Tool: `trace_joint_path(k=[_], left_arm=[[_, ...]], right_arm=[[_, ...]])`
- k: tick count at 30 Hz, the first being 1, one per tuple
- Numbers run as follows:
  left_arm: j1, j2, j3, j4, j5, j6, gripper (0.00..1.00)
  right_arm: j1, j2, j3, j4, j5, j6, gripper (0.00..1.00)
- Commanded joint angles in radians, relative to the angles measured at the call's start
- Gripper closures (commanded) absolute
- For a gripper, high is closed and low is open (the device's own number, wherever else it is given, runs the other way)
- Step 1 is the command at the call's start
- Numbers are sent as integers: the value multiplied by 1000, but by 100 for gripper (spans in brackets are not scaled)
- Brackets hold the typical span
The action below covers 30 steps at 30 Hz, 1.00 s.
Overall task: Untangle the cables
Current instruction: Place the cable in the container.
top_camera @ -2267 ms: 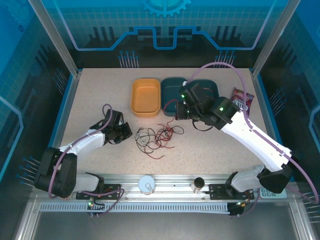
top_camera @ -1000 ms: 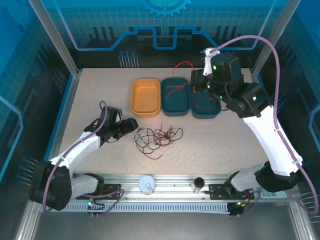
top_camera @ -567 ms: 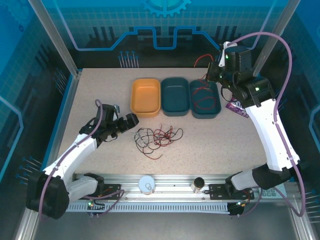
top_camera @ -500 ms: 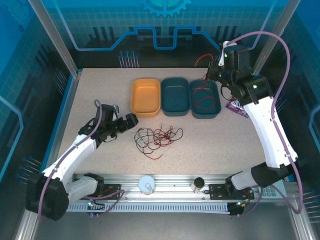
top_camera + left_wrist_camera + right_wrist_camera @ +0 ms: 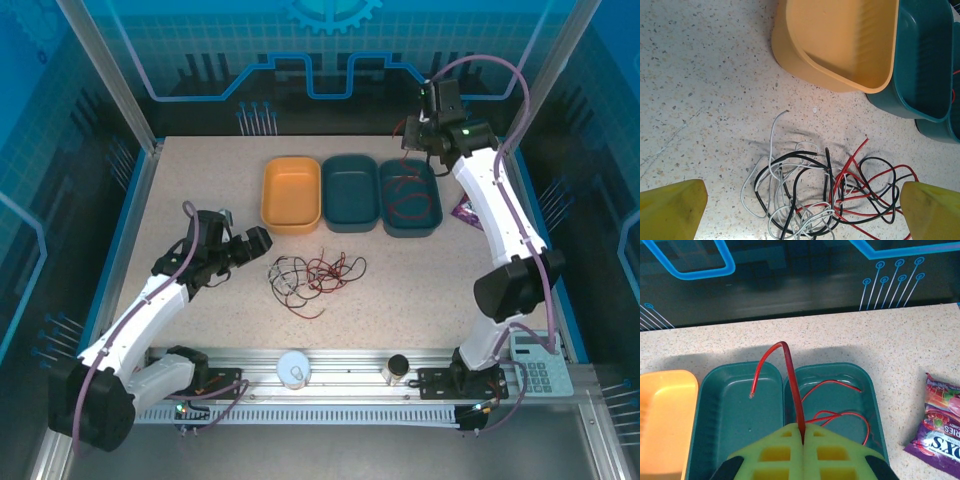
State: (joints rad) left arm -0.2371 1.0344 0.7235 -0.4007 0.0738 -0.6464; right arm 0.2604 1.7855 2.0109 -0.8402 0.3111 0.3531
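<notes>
White arm links (image 5: 140, 320), black joints (image 5: 510, 288), purple hoses (image 5: 480, 58) and yellow claw fingers (image 5: 670, 207).

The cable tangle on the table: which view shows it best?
The left wrist view: the cable tangle lies close, its red, white and black strands distinct. The top external view shows it small. The right wrist view faces the teal trays.

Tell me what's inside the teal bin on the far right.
Loops of red cable lie in the bin, one strand running up to the shut right end effector, which hides the bin's near end.
</notes>
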Motion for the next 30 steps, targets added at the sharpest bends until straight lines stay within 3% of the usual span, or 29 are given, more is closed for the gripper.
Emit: trace_joint_path(k=[1, 18, 30], left_arm=[[7, -17, 32, -34, -18, 28, 1], [7, -65, 34, -61, -75, 36, 1], [7, -98, 30, -82, -80, 40, 1]], right_arm=[[-21, 50, 59, -21, 21, -25, 100], [-65, 149, -139, -80, 17, 52, 100], [-72, 302, -141, -131, -26, 78, 100]])
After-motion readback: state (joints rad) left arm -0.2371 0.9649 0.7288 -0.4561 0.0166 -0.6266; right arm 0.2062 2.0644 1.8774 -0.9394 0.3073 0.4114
